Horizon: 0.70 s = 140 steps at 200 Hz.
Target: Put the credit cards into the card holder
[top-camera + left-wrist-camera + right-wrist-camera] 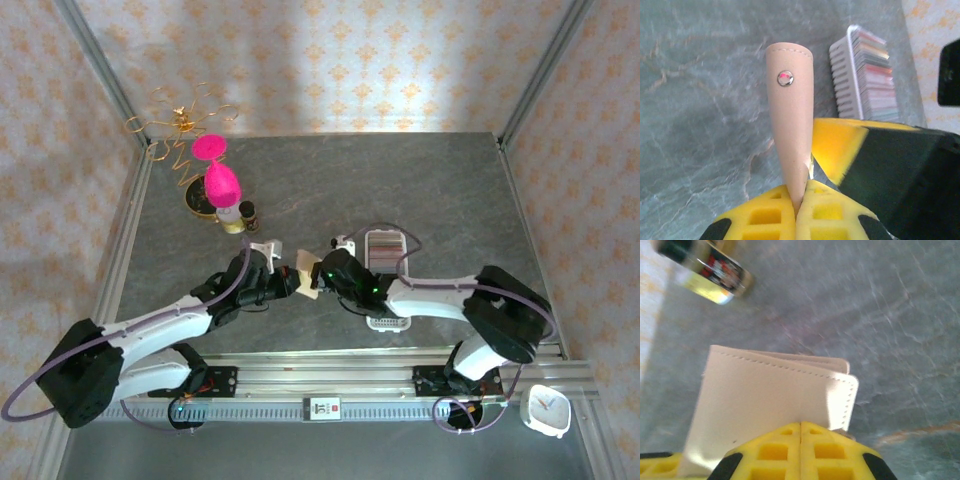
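**A:** Entry one, the card holder?

**B:** Card holder (306, 272), tan, folded. It sits at mid-table between the two arms. The left wrist view shows it edge-on (790, 130), with a metal snap (785, 78) near its far end. The right wrist view shows its broad stitched face (765, 400).

**A:** Pincers?

**B:** Left pincer (290, 283), clenched on the near edge of the holder, yellow pads pressed together around it (801, 195). Right pincer (322, 275), likewise clamped on the holder's lower edge (801, 432). It comes in from the holder's 3 o'clock side.

**A:** Credit cards?

**B:** Credit cards (383, 248), stacked on edge in a white tray (388, 322), at 3 o'clock from the holder and just beside the right arm. From the left wrist they show pink, grey and pale stripes (875, 80).

**A:** Remaining stock?

**B:** Table (420, 180), grey marbled. Pink ornament (215, 170) and small bottle (248, 212) at 11 o'clock from the holder. White clock (546, 410) at 4 o'clock, off the table's near edge.
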### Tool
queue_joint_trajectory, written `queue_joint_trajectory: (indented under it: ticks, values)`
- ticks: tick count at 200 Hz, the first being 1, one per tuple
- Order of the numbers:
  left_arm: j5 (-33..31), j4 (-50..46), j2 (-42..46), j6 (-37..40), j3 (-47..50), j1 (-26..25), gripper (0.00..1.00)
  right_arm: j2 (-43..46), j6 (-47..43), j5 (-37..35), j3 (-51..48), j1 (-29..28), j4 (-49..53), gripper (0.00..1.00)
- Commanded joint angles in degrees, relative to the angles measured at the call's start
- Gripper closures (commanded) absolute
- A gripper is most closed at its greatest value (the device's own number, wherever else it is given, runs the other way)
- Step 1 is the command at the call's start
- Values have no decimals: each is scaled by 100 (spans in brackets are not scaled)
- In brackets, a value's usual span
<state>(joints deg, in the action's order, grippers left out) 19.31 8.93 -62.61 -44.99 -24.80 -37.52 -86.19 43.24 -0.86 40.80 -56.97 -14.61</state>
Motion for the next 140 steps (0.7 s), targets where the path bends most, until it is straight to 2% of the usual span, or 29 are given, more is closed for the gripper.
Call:
queue_joint_trajectory:
  ticks: [1,24,57,101,121,140]
  values:
    - [-514,-581,298,480,-266,-10,100,603,-245,-494,53,-42,-115,97]
    - [-807,-831,685,706,-330,-8,100,1177,-497,-490,7,-39,-180,80]
    - [-1310,-755,1286,979,-335,-10,100,1708,-846,207,121,-42,-269,56]
    - [-1302,361,1916,1107,8,-10,100,1778,-724,665,334,-37,60,42]
    - [-1157,515,1898,1317,17,-7,100,1757,-687,657,324,-38,134,34]
    - [-1020,610,1825,1362,32,-10,100,1650,-686,662,390,-42,223,32]
